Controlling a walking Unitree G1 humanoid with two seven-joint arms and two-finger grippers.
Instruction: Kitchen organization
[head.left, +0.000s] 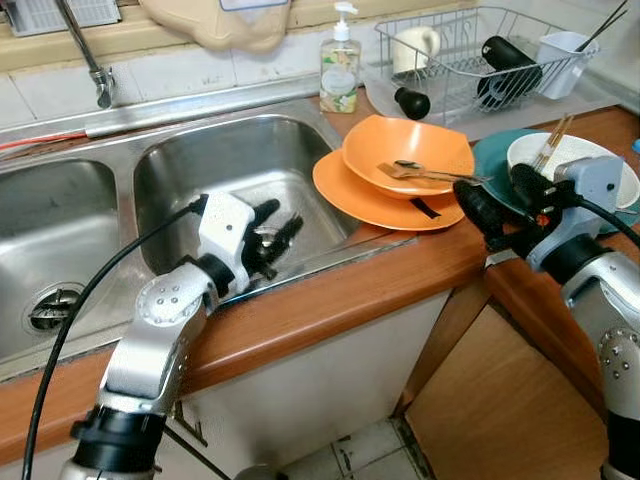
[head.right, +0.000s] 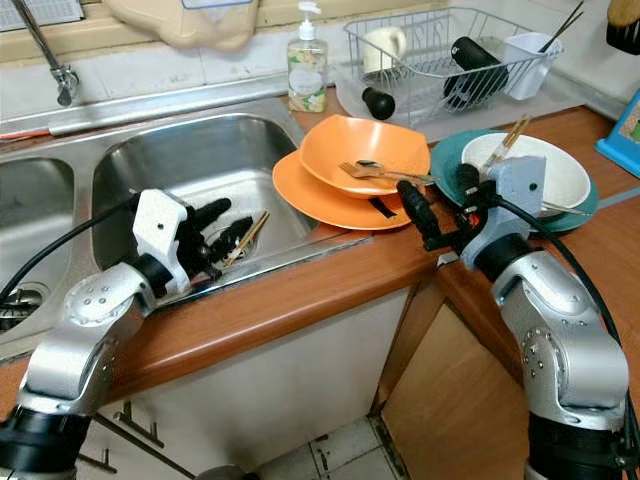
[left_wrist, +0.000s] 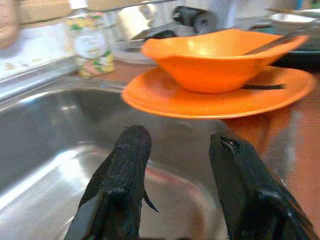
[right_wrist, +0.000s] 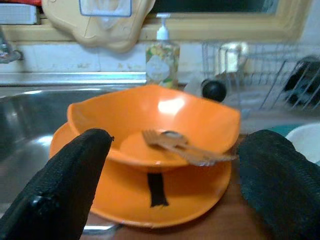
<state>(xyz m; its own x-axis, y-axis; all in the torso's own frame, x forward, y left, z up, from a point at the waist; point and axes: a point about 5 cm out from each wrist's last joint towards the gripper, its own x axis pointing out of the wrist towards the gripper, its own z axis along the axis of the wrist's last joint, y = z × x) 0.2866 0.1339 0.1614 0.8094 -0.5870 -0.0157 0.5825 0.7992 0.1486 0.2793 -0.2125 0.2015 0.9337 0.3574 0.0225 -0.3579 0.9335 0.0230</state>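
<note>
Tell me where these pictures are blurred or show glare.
Left wrist view: soap bottle and dish rack are soft, and the sink floor glares. Right wrist view: black fingers are blurred up close; orange bowl has a bright spot. Left eye view: sharp, sheen on the sink wall.

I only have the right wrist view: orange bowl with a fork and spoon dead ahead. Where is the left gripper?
Observer: The left gripper is open over the right sink basin, next to the orange plate.
Operator: Anything in that basin?
Observer: A pair of chopsticks lies just past its fingers.
Operator: What's off to my right?
Observer: A white bowl on a teal plate, with wooden sticks leaning in the bowl.
</note>
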